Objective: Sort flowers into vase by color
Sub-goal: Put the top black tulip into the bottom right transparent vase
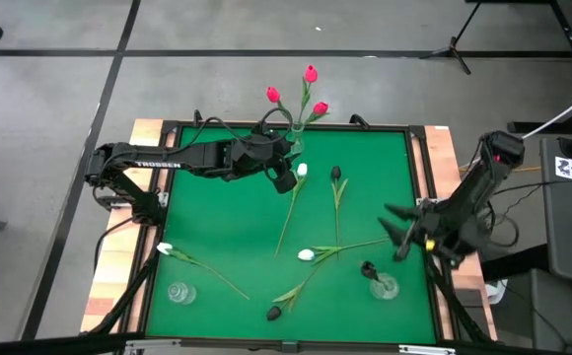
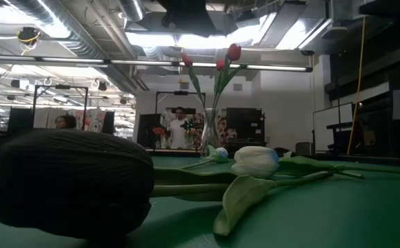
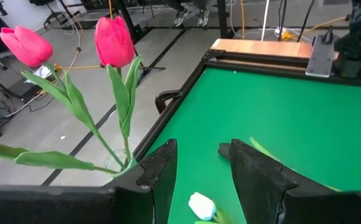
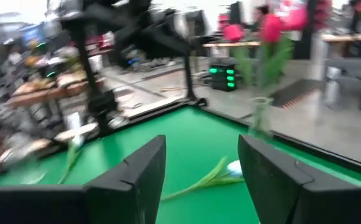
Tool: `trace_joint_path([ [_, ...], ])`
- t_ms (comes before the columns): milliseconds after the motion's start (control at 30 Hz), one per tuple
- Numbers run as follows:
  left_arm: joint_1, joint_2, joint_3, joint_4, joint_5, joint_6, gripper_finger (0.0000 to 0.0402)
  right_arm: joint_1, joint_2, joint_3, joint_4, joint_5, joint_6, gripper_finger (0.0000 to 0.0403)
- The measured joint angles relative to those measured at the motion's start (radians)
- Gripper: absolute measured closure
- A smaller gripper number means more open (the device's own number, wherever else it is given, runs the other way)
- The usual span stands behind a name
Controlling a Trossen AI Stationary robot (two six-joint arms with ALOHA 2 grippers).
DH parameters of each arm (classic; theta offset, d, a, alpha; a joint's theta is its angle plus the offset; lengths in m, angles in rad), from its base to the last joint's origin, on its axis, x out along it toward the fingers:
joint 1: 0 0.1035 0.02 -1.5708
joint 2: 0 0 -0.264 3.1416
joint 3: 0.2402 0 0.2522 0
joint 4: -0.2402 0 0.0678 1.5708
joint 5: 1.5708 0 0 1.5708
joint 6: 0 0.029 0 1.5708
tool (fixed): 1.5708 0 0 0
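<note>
The left gripper [image 1: 284, 179] is hovering released and empty over the far middle of the green felt table [image 1: 227, 217], its dark fingers [image 3: 162, 165] standing apart just beside the pale bud of a white tulip [image 1: 302, 170], whose thin green stem is slanting toward the table's centre. Just beyond it, at the far edge, a slim clear glass vase [image 1: 296, 138] is holding three pink-red tulips [image 1: 310, 74], their smooth buds and long leaves fanning outward. A black tulip [image 1: 335, 173] is lying near the first white one, its stem running toward the near side. At mid-table a second white tulip [image 1: 307, 254] is lying with its stem pointing to the right arm, crossing other stems, and in the low view its rounded bud is sitting on a curled leaf. A third white tulip [image 1: 165, 249] is resting near the left edge, well apart from the rest. Another black tulip [image 1: 274, 313] is lying at the near edge, its dark bud looking ridged in the low view. The right gripper [image 1: 396, 232] is hanging over the table's right side, likewise released and holding nothing. Near it, a low glass vase [image 1: 386, 289] appears to be holding one black-headed flower [image 1: 368, 268]. A matching glass vase [image 1: 178, 292] is standing at the near left corner.
</note>
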Motion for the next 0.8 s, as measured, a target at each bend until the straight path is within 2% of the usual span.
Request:
trace_joint_path([
  [167, 0.016, 0.0, 0.0, -0.028, 0.0, -0.019, 0.0258, -0.135, -0.149, 0.0, -0.001, -0.011, -0.124, 0.0223],
  [300, 0.036, 0.0, 0.0, -0.05, 0.0, -0.053, 0.0258, -0.22, -0.215, 0.002, -0.001, -0.017, -0.189, 0.0238],
  [433, 0.062, 0.0, 0.0, -0.061, 0.0, -0.07, 0.0258, -0.27, -0.217, 0.045, -0.006, -0.02, -0.27, 0.0244],
  [567, 0.09, 0.0, 0.0, -0.076, 0.007, -0.071, 0.0258, -0.272, -0.186, 0.15, -0.014, -0.045, -0.378, 0.0244],
  [667, 0.118, 0.0, 0.0, -0.084, 0.124, -0.071, 0.0258, -0.271, -0.164, 0.249, -0.062, -0.093, -0.422, 0.0244],
  [800, 0.156, 0.0, 0.0, -0.101, 0.301, -0.056, 0.0258, -0.272, -0.177, 0.358, -0.303, -0.233, -0.385, 0.0244],
])
